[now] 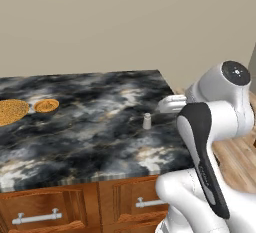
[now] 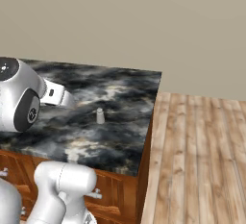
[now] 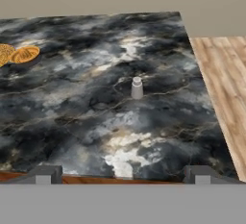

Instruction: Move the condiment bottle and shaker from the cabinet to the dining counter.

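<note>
Tiny pale grey-white shaker (image 3: pixel 137 88) already stands upright on the black-and-grey marbled tabletop (image 3: pixel 86 122). Gripper (image 3: pixel 120 176) is spread wide, empty, so I'd say the bottle's left.

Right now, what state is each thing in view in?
Small pale grey-white shaker: upright on the counter, free of the gripper.
Black-and-grey marbled dining counter: carries the shaker and the round things; drawers below shut.
Flat golden-orange round things: lying at the far left of the counter.
Gripper: open, empty, short of the shaker.

Even soft rendered light, faint shadows, no glare, slight blur
</note>
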